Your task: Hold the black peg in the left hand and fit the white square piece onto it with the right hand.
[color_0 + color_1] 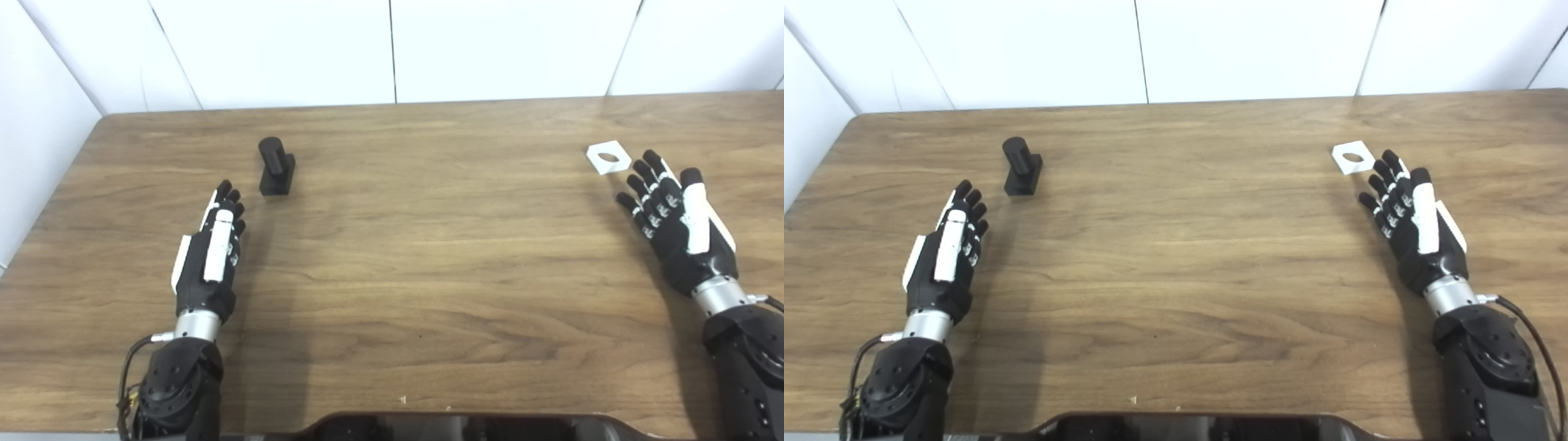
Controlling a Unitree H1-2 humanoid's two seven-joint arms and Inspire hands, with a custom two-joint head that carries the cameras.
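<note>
The black peg (275,166), a round post on a square base, stands upright on the wooden table (429,257) at the far left. My left hand (214,245) is open and empty, a short way in front of it and slightly to its left. The white square piece (608,157), with a round hole, lies flat at the far right. My right hand (677,220) is open and empty, its fingertips just short of the piece. In the right eye view the peg (1021,166) and the piece (1353,157) show the same way.
White wall panels (392,49) close off the table's far edge, and a white wall stands along its left side. A dark part of my body (465,425) shows at the bottom edge.
</note>
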